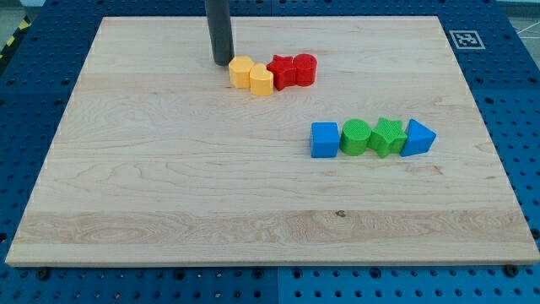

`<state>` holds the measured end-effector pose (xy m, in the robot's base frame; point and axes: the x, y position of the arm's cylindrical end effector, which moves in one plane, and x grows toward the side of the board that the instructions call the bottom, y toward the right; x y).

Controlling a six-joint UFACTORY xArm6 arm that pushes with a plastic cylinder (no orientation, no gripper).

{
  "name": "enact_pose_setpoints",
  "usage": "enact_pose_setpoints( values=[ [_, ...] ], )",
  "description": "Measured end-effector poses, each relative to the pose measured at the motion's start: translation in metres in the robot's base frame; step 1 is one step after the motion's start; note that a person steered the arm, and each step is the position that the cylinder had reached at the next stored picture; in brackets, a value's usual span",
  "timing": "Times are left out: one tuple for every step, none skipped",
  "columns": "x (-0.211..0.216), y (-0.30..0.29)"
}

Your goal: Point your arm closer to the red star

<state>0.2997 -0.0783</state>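
Reaching the red star calls for a detour, because the direct path is blocked. The star lies near the tabletop's top edge. A second red block, rounder in outline, touches it on the view's right. Touching the star on the view's left is one yellow block, and a further yellow block presses against that one. The tool is a plain dark rod with no jaws to part or close, and it holds nothing. Its tip rests on the tabletop to the view's left of the star, just beyond the further yellow block, close to it or barely touching.

A straight slide toward the star would probably drive both yellow blocks into it and shove the whole row away. The better course seems to be to swing around on the top-edge side of the star, passing above the yellows with a clear margin. The tip would then come down slowly toward the star's upper edge and stop just short of contact.

The blue and green blocks sit in a row well below and to the view's right of the star, out of the way
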Motion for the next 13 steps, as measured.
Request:
enact_pose_setpoints(
  values=[
    [-0.001, -0.002],
    [-0.001, -0.003],
    [-0.001, -0.002],
    [-0.003, -0.002],
    [-0.005, -0.046],
    [0.012, -0.103],
    [0.059, -0.108],
    [0.103, -0.093],
    [0.116, -0.049],
    [0.116, 0.006],
    [0.116, 0.042],
    [0.116, 0.077],
    [0.116, 0.1]
  ],
)
